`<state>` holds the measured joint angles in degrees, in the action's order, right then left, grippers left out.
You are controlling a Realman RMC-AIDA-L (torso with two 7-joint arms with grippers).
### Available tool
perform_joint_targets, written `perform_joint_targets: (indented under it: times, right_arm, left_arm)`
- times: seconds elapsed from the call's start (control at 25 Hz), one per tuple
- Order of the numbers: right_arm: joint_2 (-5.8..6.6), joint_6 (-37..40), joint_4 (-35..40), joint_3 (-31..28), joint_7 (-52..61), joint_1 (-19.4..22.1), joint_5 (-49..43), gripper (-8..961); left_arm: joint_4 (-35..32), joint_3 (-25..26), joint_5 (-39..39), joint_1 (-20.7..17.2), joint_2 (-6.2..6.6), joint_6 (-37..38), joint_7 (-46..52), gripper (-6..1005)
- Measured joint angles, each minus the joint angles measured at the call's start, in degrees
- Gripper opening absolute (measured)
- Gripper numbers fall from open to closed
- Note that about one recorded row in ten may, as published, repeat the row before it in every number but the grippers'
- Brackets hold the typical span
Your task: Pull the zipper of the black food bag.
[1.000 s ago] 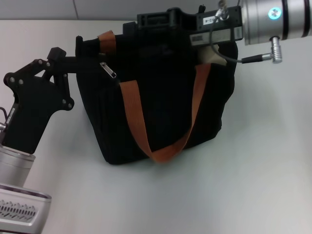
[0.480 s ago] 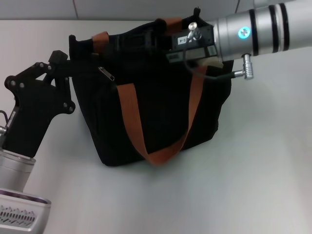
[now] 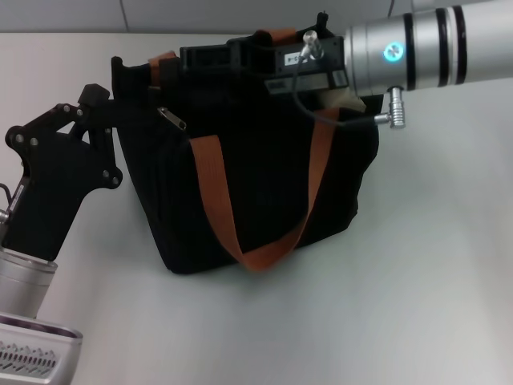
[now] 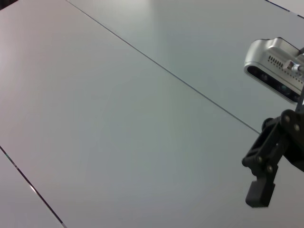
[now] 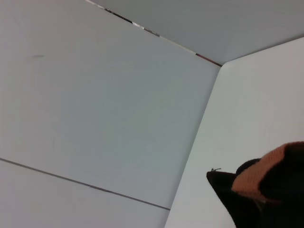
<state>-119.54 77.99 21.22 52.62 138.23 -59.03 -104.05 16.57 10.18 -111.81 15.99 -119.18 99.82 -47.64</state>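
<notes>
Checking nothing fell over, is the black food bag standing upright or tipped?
Upright: the boxy black fabric food bag stands on its base on the table, one orange-brown webbing handle hanging down its front.

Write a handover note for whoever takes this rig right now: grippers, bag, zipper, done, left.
Left gripper: at the bag's upper left corner, apparently gripping the fabric; fingers hidden by the bag.
Right gripper: over the bag's top edge, reaching across from the right; open, holding nothing.
Bag: upright on the white table, orange strap hanging down its front.
Zipper: silver pull near the top left of the bag, untouched by either gripper.
Done: bag steadied.
Left: take the pull and run it along the track.
</notes>
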Motion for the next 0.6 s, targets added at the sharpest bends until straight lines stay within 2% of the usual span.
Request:
perform_joint_targets:
  times: [0.6]
  right_arm:
    - [-0.20, -0.64, -2.34, 2.01, -0.31, -1.79, 0.01, 831]
  left_arm:
    - [0.39, 0.02, 0.02, -0.01, 0.00, 0.62, 0.13, 6]
